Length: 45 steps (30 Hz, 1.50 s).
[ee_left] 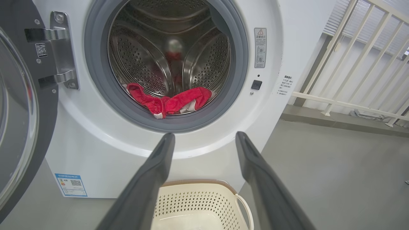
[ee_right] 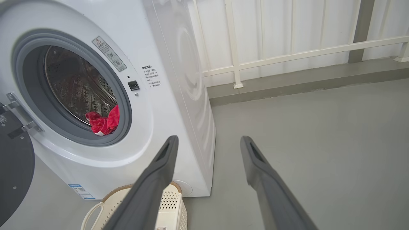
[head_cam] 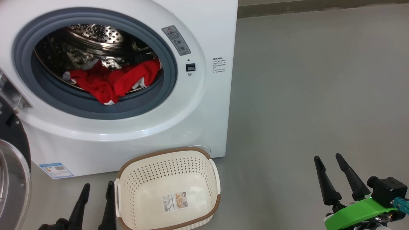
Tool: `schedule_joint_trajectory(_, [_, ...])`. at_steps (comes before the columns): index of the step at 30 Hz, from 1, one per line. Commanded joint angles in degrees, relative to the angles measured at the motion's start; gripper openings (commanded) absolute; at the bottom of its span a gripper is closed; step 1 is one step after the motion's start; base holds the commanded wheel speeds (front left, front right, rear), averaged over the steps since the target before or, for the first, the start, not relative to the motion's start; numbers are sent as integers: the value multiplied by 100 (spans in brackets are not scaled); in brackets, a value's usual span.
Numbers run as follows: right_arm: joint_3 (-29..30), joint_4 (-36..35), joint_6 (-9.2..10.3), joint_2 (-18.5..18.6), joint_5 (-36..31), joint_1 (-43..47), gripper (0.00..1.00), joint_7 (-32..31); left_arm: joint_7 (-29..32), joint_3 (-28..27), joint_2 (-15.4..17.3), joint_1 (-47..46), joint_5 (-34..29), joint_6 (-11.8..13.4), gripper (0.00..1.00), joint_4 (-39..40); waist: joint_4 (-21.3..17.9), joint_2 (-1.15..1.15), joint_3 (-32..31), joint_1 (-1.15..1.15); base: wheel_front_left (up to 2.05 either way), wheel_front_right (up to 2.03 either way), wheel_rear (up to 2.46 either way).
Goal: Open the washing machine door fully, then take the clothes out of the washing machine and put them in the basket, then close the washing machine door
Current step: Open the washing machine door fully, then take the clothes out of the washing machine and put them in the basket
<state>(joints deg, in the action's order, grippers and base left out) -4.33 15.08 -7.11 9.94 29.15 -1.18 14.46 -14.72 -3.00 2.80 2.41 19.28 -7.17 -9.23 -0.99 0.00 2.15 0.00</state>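
The white washing machine (head_cam: 198,28) stands at the left, and its black-rimmed door (head_cam: 12,172) is swung open to the far left. Red clothes (head_cam: 108,81) with white trim lie at the front of the steel drum, one fold hanging over the grey rubber ring. They also show as clothes (ee_left: 169,102) in the left wrist view and clothes (ee_right: 102,123) in the right wrist view. The cream basket (head_cam: 169,191) sits empty on the floor in front of the machine. My left gripper (head_cam: 97,188) is open just left of the basket. My right gripper (head_cam: 327,158) is open, far to the right.
Grey floor (head_cam: 303,95) stretches to the right of the machine. A white railing (ee_right: 287,54) and a low kerb run behind it. The open door (ee_left: 19,111) stands out at the left, beside my left arm.
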Motion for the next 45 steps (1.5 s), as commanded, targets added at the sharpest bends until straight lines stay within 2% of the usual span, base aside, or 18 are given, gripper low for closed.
schedule_joint_trajectory(1, [-80,-143,-37,52,-22,-24,100,54,-28,-132,95,-162,45,-32,100,140,4,0,-3,0,0,0,0])
schedule_joint_trajectory(15, [-95,-154,-37,33,-20,-92,100,54,-28,-83,174,-282,116,-32,100,220,50,0,88,0,3,-5,2])
schedule_joint_trajectory(33, [-113,-161,-37,-8,-29,-107,100,54,-28,-2,246,-358,156,-32,100,196,79,0,147,0,95,-101,6])
schedule_joint_trajectory(45, [-97,-163,-37,-24,-41,-130,100,54,-28,4,229,-398,99,-32,100,139,155,0,192,0,8,-8,0])
